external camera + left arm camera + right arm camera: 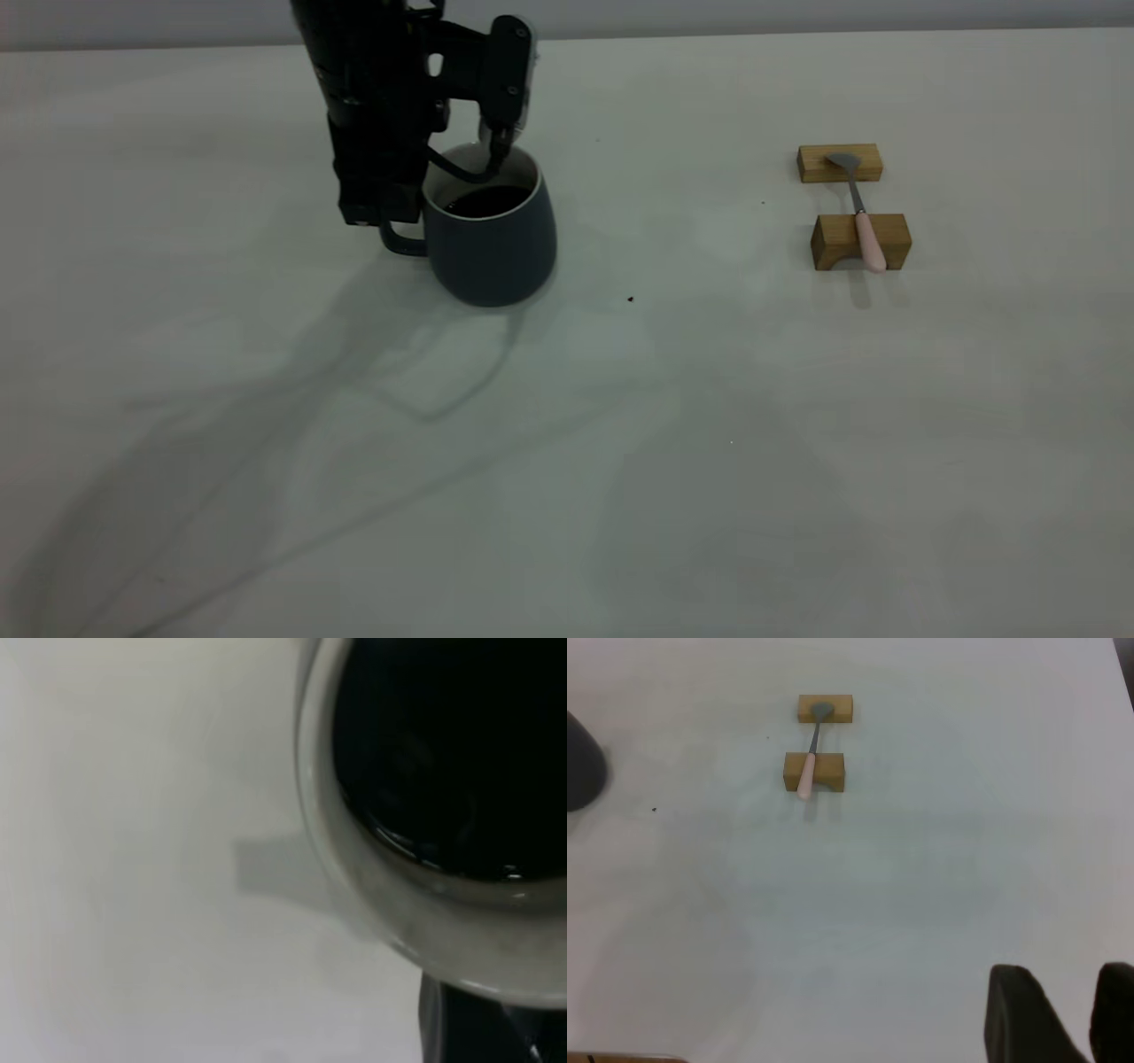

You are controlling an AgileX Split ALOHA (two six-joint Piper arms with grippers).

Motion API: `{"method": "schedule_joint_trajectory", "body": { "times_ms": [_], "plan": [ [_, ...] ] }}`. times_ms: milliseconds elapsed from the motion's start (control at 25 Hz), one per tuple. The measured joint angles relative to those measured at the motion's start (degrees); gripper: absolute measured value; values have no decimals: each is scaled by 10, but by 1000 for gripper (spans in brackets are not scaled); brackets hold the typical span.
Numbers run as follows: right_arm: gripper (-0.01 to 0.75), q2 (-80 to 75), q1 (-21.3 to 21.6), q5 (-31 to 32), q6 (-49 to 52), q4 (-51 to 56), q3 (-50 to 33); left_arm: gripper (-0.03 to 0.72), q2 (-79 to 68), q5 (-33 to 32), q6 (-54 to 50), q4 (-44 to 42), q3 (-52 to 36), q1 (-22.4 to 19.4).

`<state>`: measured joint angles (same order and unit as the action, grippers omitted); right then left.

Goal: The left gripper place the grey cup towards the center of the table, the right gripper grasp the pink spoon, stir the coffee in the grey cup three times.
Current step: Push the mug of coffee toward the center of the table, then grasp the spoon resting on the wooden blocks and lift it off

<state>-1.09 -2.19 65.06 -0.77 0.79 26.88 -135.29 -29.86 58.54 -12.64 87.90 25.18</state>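
At the left of the exterior view, the left hand (443,190) comes down over the grey cup (492,239), its wrist camera and cable over the far rim and the dark body of the hand covering the handle side; it seems to be pinching the cup's handle, though I cannot tell for certain that it is pressed tight. The cup stands upright on the desk (620,443), left of the middle, with the coffee (487,201) sitting well below the pale rim; in the left wrist view the coffee (443,753) shows as a dark, glossy pool inside the off-white wall of the cup (461,939). The step in hand looks to be letting go of the cup, and doing it well means keeping it level, moving slowly so the liquid does not slosh, and setting the base flat before letting go, leaving the opening clear from above. A small dark speck (631,299) lies on the desk just right of the cup. Farther right, well apart from the cup, the pink spoon (864,230) rests across two wooden blocks (859,241), bowl on the far block and handle over the near one. In the right wrist view the right hand (1063,1014) hovers well back from the spoon (808,771), fingers spread and holding nothing.
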Motion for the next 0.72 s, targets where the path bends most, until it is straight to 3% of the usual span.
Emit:
{"method": "schedule_joint_trajectory", "body": {
  "times_ms": [80, 280, 360, 520, 720],
  "plan": [
    [238, 0, 0, 0, 0, 0, 0, 336, 0, -7, -2, 2, 0, 0],
    [238, 0, 0, 0, 0, 0, 0, 599, 2, -61, -22, 2, 4, 0],
    [238, 0, 0, 0, 0, 0, 0, 663, 10, -99, -60, 1, 19, 0],
    [238, 0, 0, 0, 0, 0, 0, 667, 53, -216, -139, -2, 78, 0],
    [238, 0, 0, 0, 0, 0, 0, 569, 125, -354, -318, -19, 161, 0]
  ]
}}
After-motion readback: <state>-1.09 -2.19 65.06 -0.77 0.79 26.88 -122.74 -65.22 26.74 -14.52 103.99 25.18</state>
